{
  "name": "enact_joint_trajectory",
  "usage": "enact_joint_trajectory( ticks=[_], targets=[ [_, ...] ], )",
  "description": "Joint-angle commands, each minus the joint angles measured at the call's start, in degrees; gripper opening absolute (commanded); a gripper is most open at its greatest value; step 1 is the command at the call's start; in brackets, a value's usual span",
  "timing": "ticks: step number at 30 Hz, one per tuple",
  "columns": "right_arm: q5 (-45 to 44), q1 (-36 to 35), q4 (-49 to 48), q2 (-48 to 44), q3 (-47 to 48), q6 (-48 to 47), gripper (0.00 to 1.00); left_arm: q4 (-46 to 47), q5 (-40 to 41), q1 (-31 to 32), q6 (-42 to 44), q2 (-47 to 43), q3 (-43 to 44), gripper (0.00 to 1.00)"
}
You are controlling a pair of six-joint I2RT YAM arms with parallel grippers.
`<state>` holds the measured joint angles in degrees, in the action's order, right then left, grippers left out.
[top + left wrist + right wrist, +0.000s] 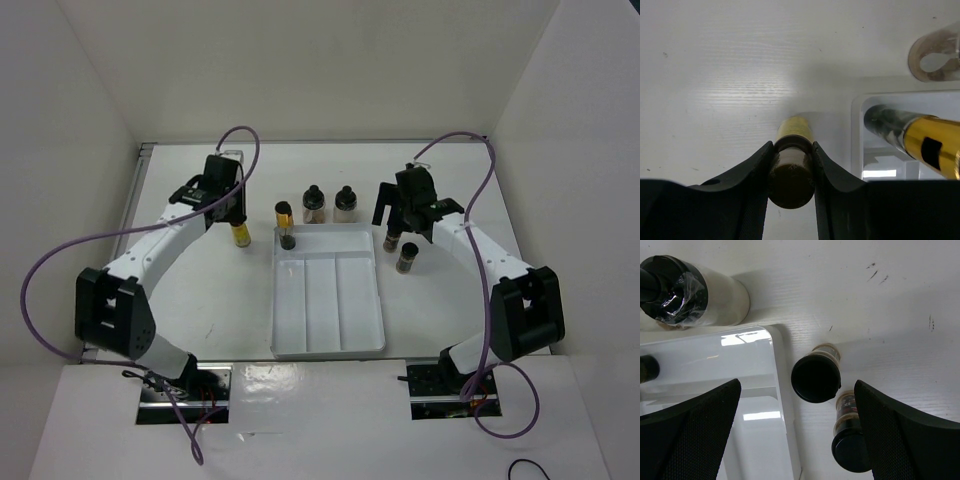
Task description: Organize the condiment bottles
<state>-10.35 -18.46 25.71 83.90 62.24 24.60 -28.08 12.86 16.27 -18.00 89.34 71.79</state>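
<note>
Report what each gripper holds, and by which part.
Left gripper clamps a yellow jar by its cap end; right gripper is open, holding nothing.

White tabletop (200, 290) between plain white walls (320, 60), under even light.

Condiment bottles (313, 205): six total, all black caps. By contents: one yellow bottle (240, 236), one gold-labelled with dark fill, one white-pale, other three brownish or too small to call. White tray (330, 345): one, four sections. Arms: two. Grippers: two, left gripper (793, 150) and right gripper (797, 385). Purple cables (243, 129): two.
</note>
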Motion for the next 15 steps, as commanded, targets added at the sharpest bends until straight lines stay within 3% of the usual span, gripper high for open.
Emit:
enact_joint_trajectory(
  ticks=[1,10,15],
  targets=[
    [-1.3,-0.2,-2.8,0.1,0.3,0.4,0.98,-1.5,0.4,0.1,0.2,-8.3,2.8,0.0],
    [-1.3,-0.2,-2.8,1.7,0.8,0.4,0.98,-8.3,-4.1,6.3,0.2,-20.1,2.7,0.0],
    [-1.3,-0.2,-3.3,2.2,0.8,0.4,0.98,-3.3,-7.1,10.7,1.1,-26.2,-2.3,0.0]
  ],
)
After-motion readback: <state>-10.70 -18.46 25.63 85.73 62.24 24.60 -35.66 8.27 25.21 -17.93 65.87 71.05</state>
